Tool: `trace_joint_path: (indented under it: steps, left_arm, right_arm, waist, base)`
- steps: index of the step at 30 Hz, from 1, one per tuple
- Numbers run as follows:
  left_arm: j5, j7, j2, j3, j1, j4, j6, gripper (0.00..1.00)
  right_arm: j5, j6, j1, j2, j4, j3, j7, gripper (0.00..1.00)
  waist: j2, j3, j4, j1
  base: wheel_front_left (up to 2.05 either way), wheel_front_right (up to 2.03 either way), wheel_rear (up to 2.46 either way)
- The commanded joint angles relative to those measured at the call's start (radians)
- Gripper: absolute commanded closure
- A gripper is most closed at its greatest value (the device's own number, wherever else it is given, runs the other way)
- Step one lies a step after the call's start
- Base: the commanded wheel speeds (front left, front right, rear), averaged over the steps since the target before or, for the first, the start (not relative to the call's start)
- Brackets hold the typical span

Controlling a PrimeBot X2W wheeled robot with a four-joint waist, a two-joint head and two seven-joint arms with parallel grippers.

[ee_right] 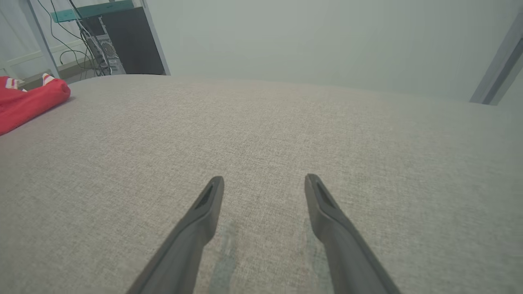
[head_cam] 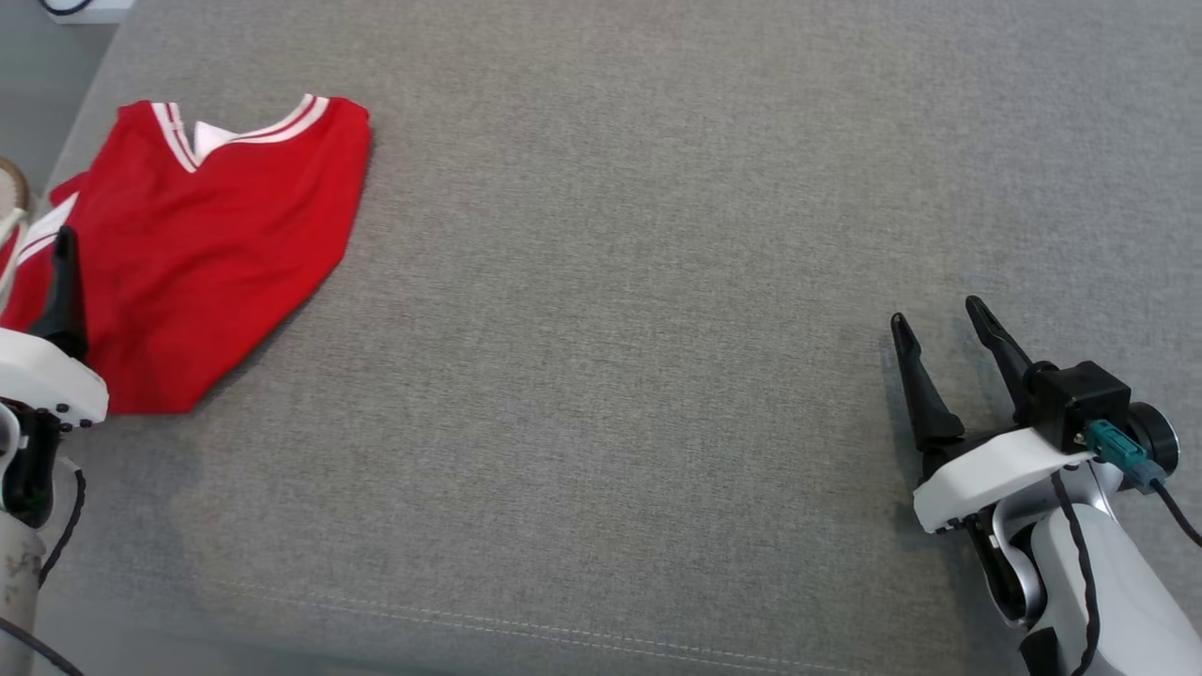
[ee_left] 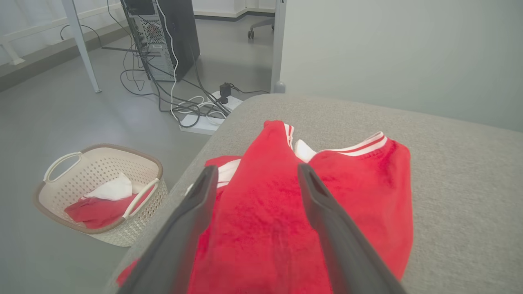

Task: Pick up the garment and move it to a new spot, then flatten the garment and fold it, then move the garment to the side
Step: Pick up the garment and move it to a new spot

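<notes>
Garment (head_cam: 202, 253) sits in the upper left of the head view, close to the left edge of the grey surface (head_cam: 610, 329). It is red knit with white-striped V-neck trim, folded into a rough wedge with soft rounded edges. One sleeve cuff with a white band pokes out on its left side.

My left gripper (ee_left: 257, 168) is over the garment with its fingers spread wide and nothing between them. I can't tell from here whether the tips touch the cloth. In the left wrist view those two dark tapered fingers cover the lower part of the garment.

My right gripper (head_cam: 937, 312) is at the lower right of the head view, well apart from the garment. Its fingers are also spread and empty, over bare fabric. In the right wrist view the garment is just a red lump at the far left edge.

The surface is a coarse woven upholstery, matte, with a stitched seam (head_cam: 526, 624) running along the bottom of the head view.

Off the surface in the left wrist view:
- Lower left: a cream perforated plastic basket (ee_left: 141, 222) on the floor with loop handles, holding red and white cloth (ee_left: 96, 210).
- Top: a black computer tower (ee_left: 163, 36).
- Top centre: a white power strip (ee_left: 204, 120) in tangled cables.
- Beside it: a pale table leg (ee_left: 279, 45).
</notes>
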Motion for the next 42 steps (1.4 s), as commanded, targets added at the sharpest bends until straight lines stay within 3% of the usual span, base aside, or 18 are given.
trace_joint_path:
  steps: [1,12,28,29,30,31,32,42]
  left_arm:
    - [-0.024,-0.009,0.075,0.023,-0.049,-0.010,-0.007,0.00]
    - [-0.093,0.002,0.177,-0.059,-0.131,0.054,-0.006,0.00]
    - [-0.092,0.085,0.204,-0.061,-0.225,0.283,0.102,0.00]
    - [-0.090,0.089,0.204,-0.065,-0.227,0.290,0.102,0.07]
    - [-0.094,0.090,0.203,-0.063,-0.231,0.298,0.099,0.31]
    - [-0.096,0.089,0.203,-0.061,-0.234,0.305,0.100,0.72]
    - [-0.091,0.090,0.204,-0.069,-0.235,0.311,0.098,1.00]
    - [-0.046,-0.048,0.183,-0.119,-0.273,0.272,0.031,1.00]
  right_arm:
    - [-0.008,0.004,-0.015,0.000,-0.034,0.015,-0.013,0.00]
    - [-0.008,0.004,-0.024,0.005,-0.039,0.021,-0.013,0.00]
    - [0.015,0.004,-0.038,0.016,-0.048,0.024,-0.013,0.00]
    - [0.017,0.004,-0.038,0.016,-0.048,0.023,-0.013,0.00]
    - [0.017,0.004,-0.038,0.017,-0.047,0.022,-0.013,0.00]
    - [0.019,0.004,-0.039,0.018,-0.047,0.022,-0.013,0.00]
    - [0.021,0.004,-0.040,0.020,-0.046,0.021,-0.013,0.00]
    - [0.045,0.004,-0.048,0.040,-0.039,0.024,-0.013,0.00]
  waist:
    - [0.0000,0.033,-0.038,-0.0001]
    - [0.0000,0.086,-0.124,-0.0001]
    - [0.0000,0.130,-0.230,-0.0001]
    - [0.0000,0.130,-0.232,-0.0001]
    - [0.0000,0.129,-0.233,-0.0001]
    - [0.0000,0.129,-0.233,-0.0001]
    - [0.0000,0.128,-0.234,-0.0001]
    - [0.0000,0.100,-0.214,-0.0001]
  base:
    - [0.00,0.00,0.00]
    - [0.00,0.00,0.00]
    - [0.00,0.00,0.00]
    - [0.00,0.00,0.00]
    - [0.00,0.00,0.00]
    - [0.00,0.00,0.00]
    - [0.00,0.00,0.00]
    - [0.00,0.00,0.00]
